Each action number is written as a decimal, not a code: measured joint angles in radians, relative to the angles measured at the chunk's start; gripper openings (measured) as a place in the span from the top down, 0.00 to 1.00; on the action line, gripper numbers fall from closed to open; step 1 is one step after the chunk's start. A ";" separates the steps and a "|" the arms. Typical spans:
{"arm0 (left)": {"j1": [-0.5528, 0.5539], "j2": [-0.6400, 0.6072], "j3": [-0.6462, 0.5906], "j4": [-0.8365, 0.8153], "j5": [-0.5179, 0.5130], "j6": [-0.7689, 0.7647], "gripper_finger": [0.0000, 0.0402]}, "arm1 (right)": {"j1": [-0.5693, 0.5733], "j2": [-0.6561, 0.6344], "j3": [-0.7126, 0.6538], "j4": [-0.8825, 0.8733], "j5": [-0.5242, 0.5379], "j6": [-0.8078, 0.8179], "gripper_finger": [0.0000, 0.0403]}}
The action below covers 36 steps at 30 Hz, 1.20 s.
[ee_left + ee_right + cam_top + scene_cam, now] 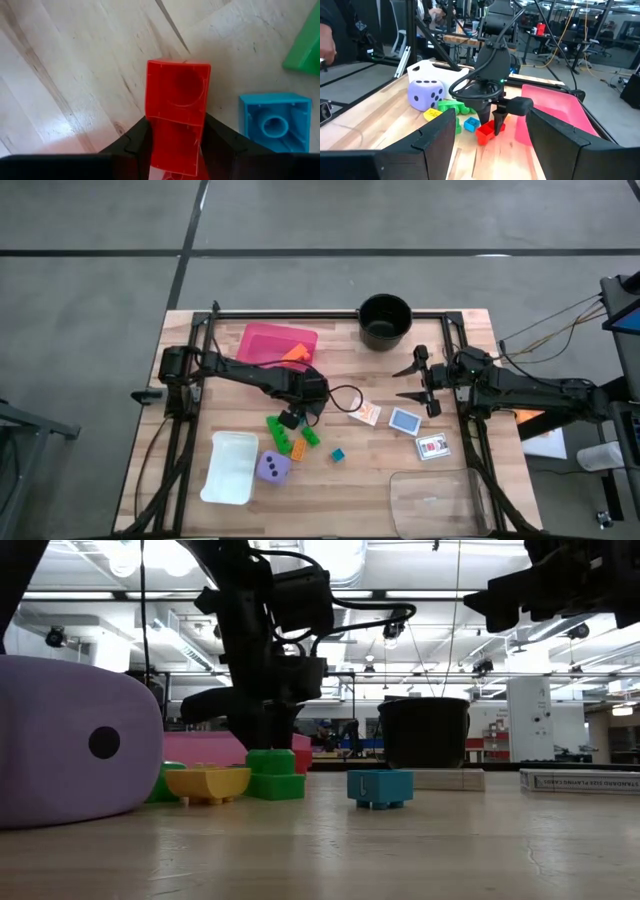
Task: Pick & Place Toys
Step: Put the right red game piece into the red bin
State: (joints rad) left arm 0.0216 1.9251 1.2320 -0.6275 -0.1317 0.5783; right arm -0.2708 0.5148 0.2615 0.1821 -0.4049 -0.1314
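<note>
Left wrist view shows the left claw (176, 142) clamped on the red brick (177, 107), a teal brick (274, 121) just beside it on the table (75, 75). Best bet: lift straight up, squeeze steady. That arm reaches down steeply over the bricks; the right claw (413, 383) hangs apart, empty, well off.

A pink square tray (262, 340) lay on the wooden worktop (330, 490) near its far edge, with a black round pot (384, 320) farther along that edge. A white container (230, 467) and a clear plastic lid (435, 498) sat near the front edge.
</note>
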 joint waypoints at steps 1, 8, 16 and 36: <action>0.000 0.000 0.000 0.002 0.000 -0.008 0.68 | 0.000 0.001 0.000 0.000 0.000 -0.001 0.40; 0.000 -0.031 0.000 0.036 0.001 -0.075 0.68 | 0.000 0.006 0.000 0.000 0.000 -0.006 0.40; 0.005 -0.147 -0.016 0.222 0.137 -0.166 0.67 | 0.000 0.007 0.000 0.000 0.000 -0.006 0.40; 0.150 -0.632 -0.596 0.901 0.110 -0.472 0.67 | 0.002 0.089 -0.001 0.112 -0.001 -0.022 0.40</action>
State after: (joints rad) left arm 0.1719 1.2927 0.6357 0.2737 -0.0214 0.1062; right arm -0.2691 0.6042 0.2606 0.2939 -0.4059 -0.1537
